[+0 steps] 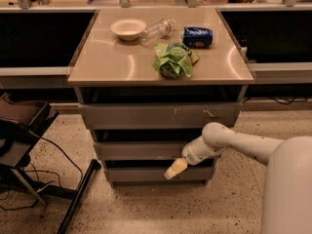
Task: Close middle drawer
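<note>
The middle drawer (pixel 141 150) is a plain grey front below the scratched top drawer front (pixel 161 115). A dark gap shows above it, and it sits close to the cabinet face. My gripper (pixel 175 168), with its pale yellow tip, is at the right part of the drawer's front, at its lower edge, pointing down and left. My white arm (pixel 234 143) comes in from the right. The drawer's interior is hidden.
On the cabinet top (pixel 107 62) lie a white bowl (pixel 127 28), a clear bottle (pixel 157 30), a blue can (pixel 197 36) and a green bag (pixel 173 60). The bottom drawer (pixel 146 174) is below. A black chair (pixel 19 130) and cables stand at the left on the floor.
</note>
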Controlling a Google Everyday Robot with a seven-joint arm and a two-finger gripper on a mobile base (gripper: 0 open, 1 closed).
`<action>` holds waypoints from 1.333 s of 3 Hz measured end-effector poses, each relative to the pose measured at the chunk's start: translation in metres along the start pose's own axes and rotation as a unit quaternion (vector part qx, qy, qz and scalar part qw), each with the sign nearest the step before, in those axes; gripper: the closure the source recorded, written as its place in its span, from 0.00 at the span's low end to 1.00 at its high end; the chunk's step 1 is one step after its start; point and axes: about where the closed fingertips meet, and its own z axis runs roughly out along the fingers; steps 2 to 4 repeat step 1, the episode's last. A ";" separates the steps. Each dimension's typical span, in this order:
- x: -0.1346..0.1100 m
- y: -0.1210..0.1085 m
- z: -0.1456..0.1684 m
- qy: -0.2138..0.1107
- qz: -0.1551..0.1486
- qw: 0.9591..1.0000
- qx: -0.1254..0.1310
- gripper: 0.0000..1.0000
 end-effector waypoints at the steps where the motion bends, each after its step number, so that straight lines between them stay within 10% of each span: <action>1: 0.000 0.000 0.000 0.000 0.000 1.000 0.000 0.00; 4: 0.000 0.000 0.000 0.000 0.000 1.000 0.000 0.00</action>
